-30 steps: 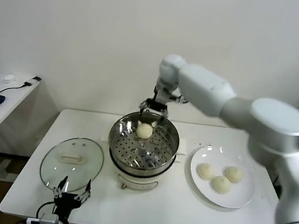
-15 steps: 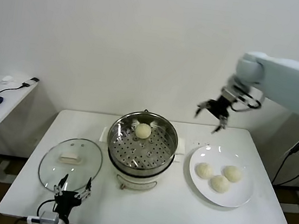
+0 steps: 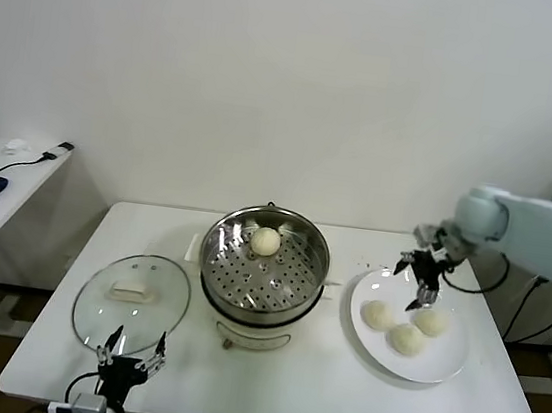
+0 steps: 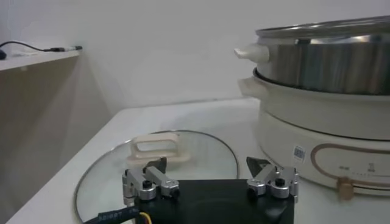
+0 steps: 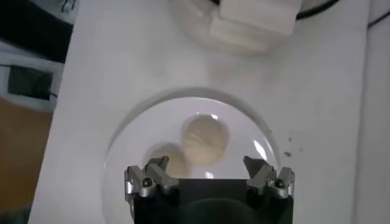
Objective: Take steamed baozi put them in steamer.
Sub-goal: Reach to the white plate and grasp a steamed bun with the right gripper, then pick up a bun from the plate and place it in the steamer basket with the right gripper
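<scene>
Over the plate [image 3: 442, 368] | our right gripper [image 3: 420, 281] hovers, fingers apart, empty | three baozi [image 3: 379, 315] below, one in steamer [image 3: 262, 275] | we centre, descend, close gently | left gripper [image 3: 130, 352] idle, fingers apart, by lid [image 3: 134, 295]

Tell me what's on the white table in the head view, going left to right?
Glass lid → steamer with one baozi inside → white plate holding three baozi, the open right tool above it.

No text can be read; the small label and markings on the steamer [image 4: 317, 115] base are illegible.
</scene>
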You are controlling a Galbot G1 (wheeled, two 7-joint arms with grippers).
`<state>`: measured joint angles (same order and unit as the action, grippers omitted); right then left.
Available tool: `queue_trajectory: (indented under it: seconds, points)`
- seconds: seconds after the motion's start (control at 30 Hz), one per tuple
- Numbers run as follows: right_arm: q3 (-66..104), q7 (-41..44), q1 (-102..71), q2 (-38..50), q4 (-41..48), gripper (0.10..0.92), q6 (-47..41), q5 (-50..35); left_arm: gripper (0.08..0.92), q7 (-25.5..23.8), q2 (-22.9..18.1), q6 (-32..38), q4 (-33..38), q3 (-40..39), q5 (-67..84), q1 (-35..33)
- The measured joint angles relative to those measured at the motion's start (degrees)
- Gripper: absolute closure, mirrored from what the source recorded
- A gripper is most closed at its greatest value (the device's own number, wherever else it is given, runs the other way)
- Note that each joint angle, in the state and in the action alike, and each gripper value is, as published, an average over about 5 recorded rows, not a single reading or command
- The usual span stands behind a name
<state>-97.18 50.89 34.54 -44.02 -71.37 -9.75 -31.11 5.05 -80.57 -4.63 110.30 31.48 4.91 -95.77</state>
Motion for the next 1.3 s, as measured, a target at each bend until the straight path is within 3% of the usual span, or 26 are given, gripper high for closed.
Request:
queue_trajectory:
  seconds: [0.43,0.67,0.77,1.07,1.3]
  points:
    - [11.8,-2.3,-14.5,-3.3,8.2,0.207,-4.1,4.0,0.177,0.2,-0.2,0.1,0.0,0.1,-0.3,-0.6]
    - [15.1,-2.5,-17.1,-4.0,9.7,0.344,-4.6,5.1,0.177,0.4,-0.2,0.1,0.1,0.1,-0.3,-0.7]
    - [15.6,-2.1,-17.0,-3.7,9.3,0.366,-4.7,5.2,0.177,0.4,-0.2,0.1,0.4,0.2,-0.3,-0.8]
    - [11.0,2.6,-5.6,-3.0,7.3,0.372,-2.9,1.0,0.177,0.3,-0.3,-0.4,1.8,-0.2,-0.5,-1.1]
    - [4.7,6.7,9.9,-6.8,5.7,0.372,-2.9,-7.7,0.177,0.2,-0.2,-1.0,2.8,-0.6,-0.6,-0.9]
